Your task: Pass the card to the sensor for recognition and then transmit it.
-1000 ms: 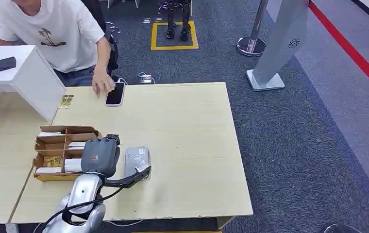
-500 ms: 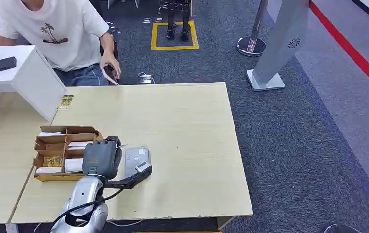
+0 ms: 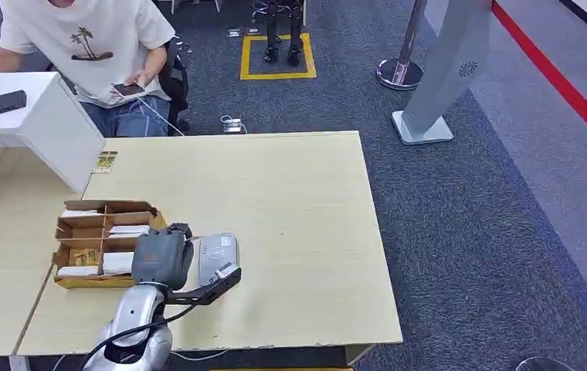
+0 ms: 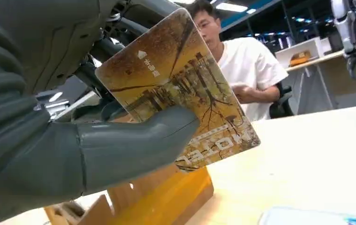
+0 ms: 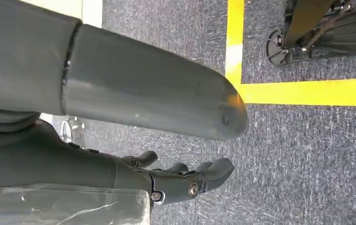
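The card (image 4: 178, 89), printed with a golden autumn-tree scene and white lettering, is pinched in the left hand (image 3: 163, 255). The sensor (image 3: 217, 257), a flat grey pad, lies on the worktop (image 3: 290, 209) at the hand's 3 o'clock.

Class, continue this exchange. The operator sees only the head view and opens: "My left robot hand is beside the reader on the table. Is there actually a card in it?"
Observer: Yes. The left wrist view shows the left robot hand holding a card, with the thumb pressed across its face.
Operator: Which card is it?
Observer: It has an autumn tree picture, with "HOTEL" printed along one edge.
Operator: And my right robot hand?
Observer: The right wrist view shows the right robot hand holding nothing, fingers apart, above grey carpet near a yellow floor line.
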